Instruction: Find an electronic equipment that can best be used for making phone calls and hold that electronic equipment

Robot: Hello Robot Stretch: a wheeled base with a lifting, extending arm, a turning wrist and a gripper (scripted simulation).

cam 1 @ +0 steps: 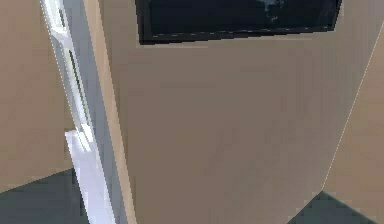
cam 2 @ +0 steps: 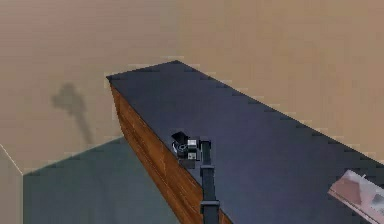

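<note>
In the arm side view my arm [cam 2: 208,185] rises as a dark bar from the bottom edge. It ends at the gripper [cam 2: 180,143], at the near edge of a long dark-topped table [cam 2: 240,120] with brown wooden sides. Only bare tabletop and the table's side lie behind the gripper's far end, so it holds nothing. A pale pinkish flat thing [cam 2: 357,188] lies on the tabletop at the arm side view's lower right, cut by the frame; I cannot tell what it is.
In the forward view a beige wall [cam 1: 230,130] stands very close, with a dark framed panel [cam 1: 240,20] at its top. A white door frame [cam 1: 85,120] runs down the left. Dark floor [cam 2: 90,185] lies left of the table, and beige walls rise behind it.
</note>
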